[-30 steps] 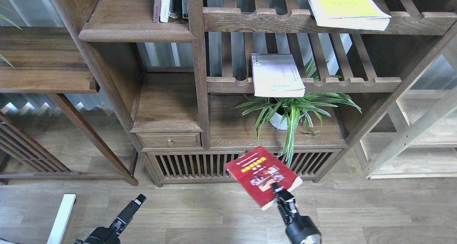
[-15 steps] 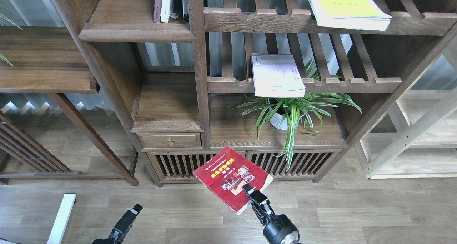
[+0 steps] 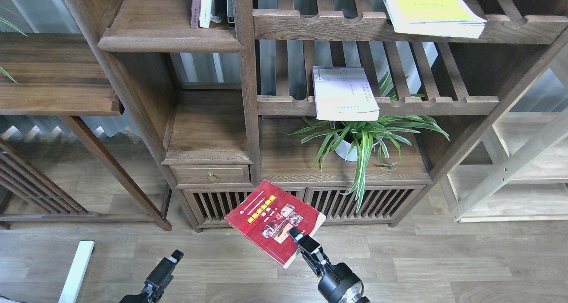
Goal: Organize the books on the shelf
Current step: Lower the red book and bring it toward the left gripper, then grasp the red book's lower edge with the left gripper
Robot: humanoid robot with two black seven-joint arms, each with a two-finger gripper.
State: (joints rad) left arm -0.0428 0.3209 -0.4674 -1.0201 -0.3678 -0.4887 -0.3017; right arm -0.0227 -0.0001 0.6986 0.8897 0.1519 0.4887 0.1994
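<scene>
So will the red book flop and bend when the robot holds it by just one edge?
Probably a little. The red book looks like a thick paperback, so it should mostly hold flat, as it does now. The right gripper pinches only its near right edge, so it might sag or swing. Its cover looks glossy, perhaps slippery.

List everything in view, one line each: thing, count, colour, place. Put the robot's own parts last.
Red book: one, dark red with yellow title, held above the floor in front of the bookcase.
Lavender book: one, white-lavender, flat on the middle slatted rack.
Yellow-green book: one, yellow-green, flat on the top slatted rack.
Upright books: a few, brown and white spines, on the upper left shelf.
Plant: one, green leaves in a white pot, below the lavender book.
Drawer: one, brown with brass knob, lower left of bookcase.
Right gripper: black, shut on the red book's near right edge.
Left gripper: black, low left, holding nothing.
</scene>
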